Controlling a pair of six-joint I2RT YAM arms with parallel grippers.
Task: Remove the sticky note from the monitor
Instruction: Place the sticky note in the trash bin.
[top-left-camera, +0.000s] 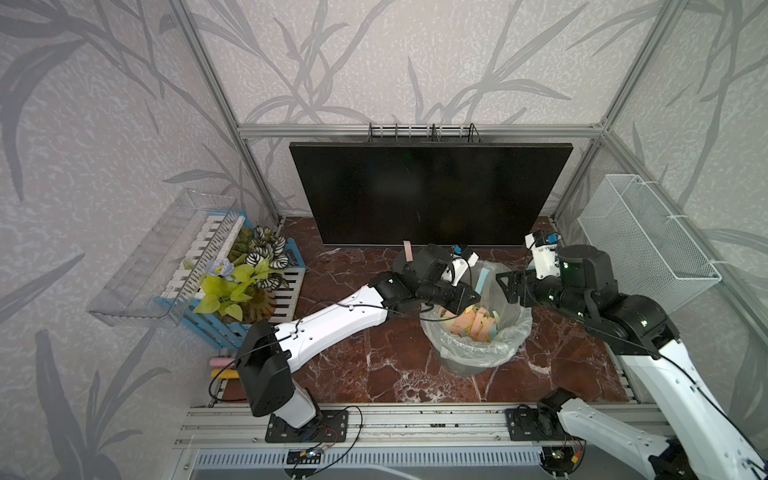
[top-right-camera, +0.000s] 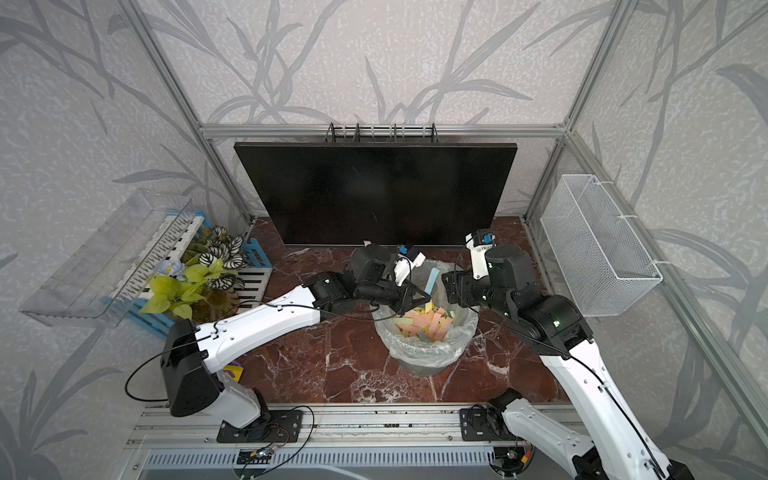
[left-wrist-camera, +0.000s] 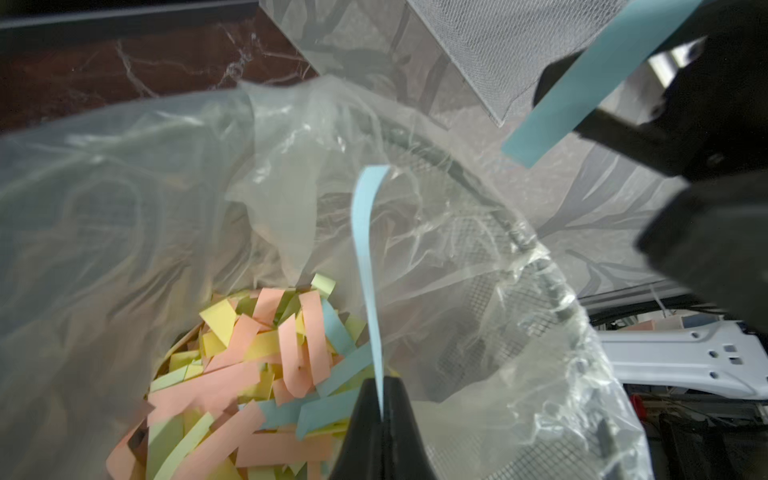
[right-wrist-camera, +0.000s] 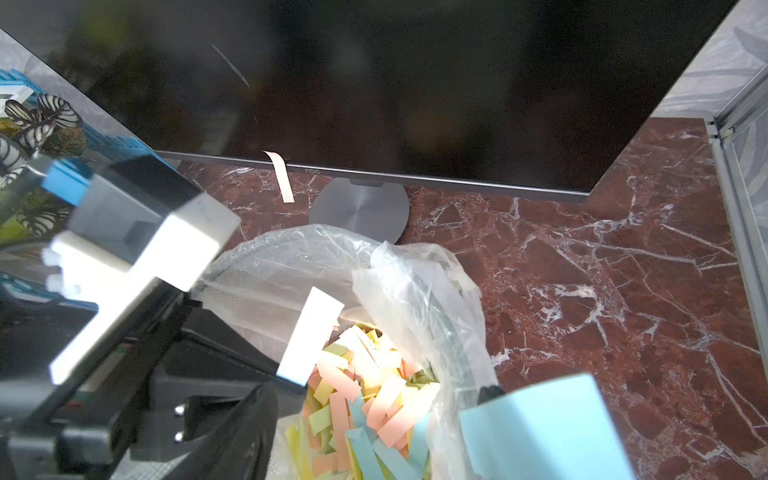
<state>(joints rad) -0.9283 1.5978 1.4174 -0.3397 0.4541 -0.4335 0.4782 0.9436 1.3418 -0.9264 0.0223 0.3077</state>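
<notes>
Left jaws are pinching a blue strip (left-wrist-camera: 362, 249), nearly shut, holding it upright over the lined bin (top-left-camera: 473, 357). Right jaws are standing wide just right of it, a second blue strip (left-wrist-camera: 598, 77) lying against one of them. Far back on the worktop (top-left-camera: 365, 361) the monitor (top-left-camera: 428, 191) is carrying a pink sticky note (right-wrist-camera: 281, 180), hanging from its lower edge.

A bag-lined bin (right-wrist-camera: 419, 266) holds pink, yellow, green and blue scraps (right-wrist-camera: 365, 399). Beyond the bin stands the monitor (right-wrist-camera: 374, 83) on its round base (right-wrist-camera: 359, 210), with a pink note (right-wrist-camera: 281, 176) hanging from its lower edge. Over the bin, the left gripper (right-wrist-camera: 291, 384) pinches a pale strip (right-wrist-camera: 309, 336). A blue note (right-wrist-camera: 540, 428) lies against one of the right gripper's jaws.
</notes>
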